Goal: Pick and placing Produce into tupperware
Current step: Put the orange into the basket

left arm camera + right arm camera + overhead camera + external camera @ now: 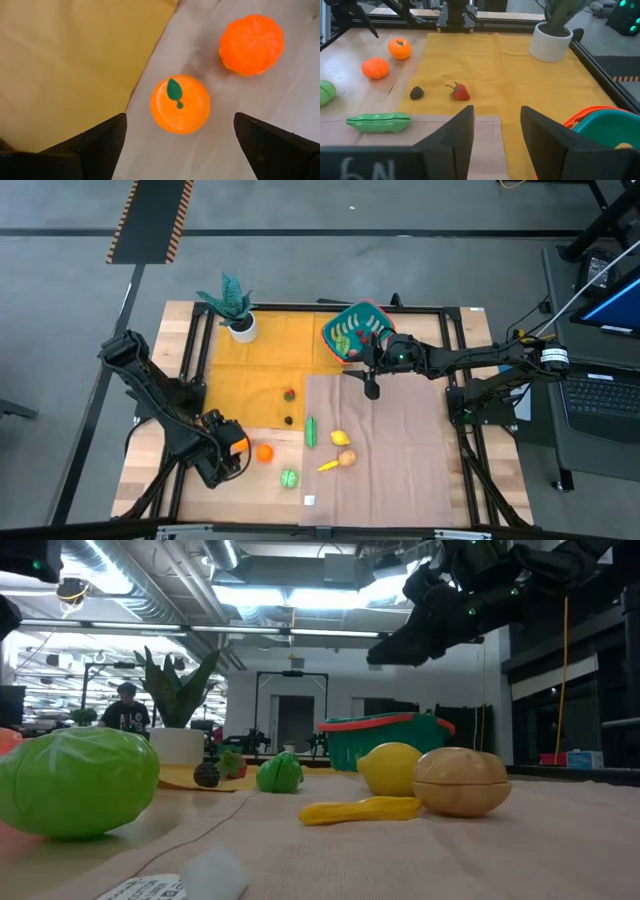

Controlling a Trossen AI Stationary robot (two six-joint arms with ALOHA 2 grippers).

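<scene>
**Left-wrist view: orange lined up between wide-open fingers**

Left-wrist view puts the left gripper (180, 150) directly over the orange (180, 104), fingers spread wide with clear margin either side, nothing held. Green leaf mark faces up. The orange sits on bare wood just beside the yellow cloth (65, 60); a ribbed tangerine (251, 44) lies near it but apart.

Handling, judged: small hollow-looking plastic toy, so light and rigid, glossy, therefore likely to slip or roll. Take it across the widest part, fingers low on the sides, square to the ball. Not fragile.

Right gripper (371, 388) hangs raised just beside the tupperware (352, 330), fingers part-way apart and empty in its wrist view. The tupperware already holds some produce, yellow-green and red pieces as far as the overhead view shows; I cannot tell which.

Elsewhere on the table:
- cabbage (289, 477), cucumber (311, 431), lemon (341, 438), potato (347, 458), a yellow piece (328, 466) on or near the tan cloth (400, 450)
- strawberry (461, 92) and a dark berry (416, 92) on the yellow cloth
- plant (238, 315) at the far corner

In the way: the tangerine is the nearest risk for a finger clipping it on closing. The route to the tupperware crosses open cloth; the right arm beside the container could crowd the drop.
</scene>
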